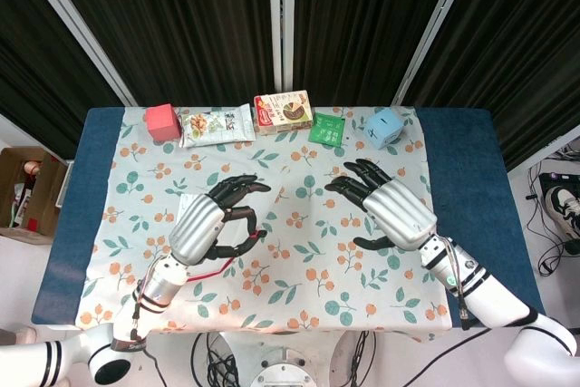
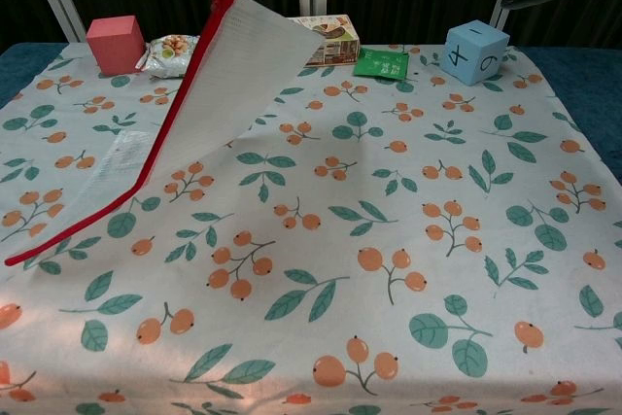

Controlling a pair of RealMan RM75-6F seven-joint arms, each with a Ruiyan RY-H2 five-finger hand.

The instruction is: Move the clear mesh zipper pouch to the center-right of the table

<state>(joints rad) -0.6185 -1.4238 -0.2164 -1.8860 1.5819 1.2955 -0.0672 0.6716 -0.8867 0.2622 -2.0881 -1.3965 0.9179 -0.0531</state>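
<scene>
Chest view shows us the clear mesh zipper pouch [image 2: 209, 94] hanging tilted in the upper left of the frame, lifted by its red-zippered corner, its lower end touching the tablecloth [image 2: 408, 240]. In the head view, our left hand [image 1: 215, 221] pinches that corner; our right hand [image 1: 391, 210] hovers right of center, fingers spread, holding nothing.

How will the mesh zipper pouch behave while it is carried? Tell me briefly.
Probably floppy: the clear mesh zipper pouch drapes from the left robot hand, its lower end still trailing on the tablecloth. It looks thin and empty, so likely light. It may swing or drag.
</scene>
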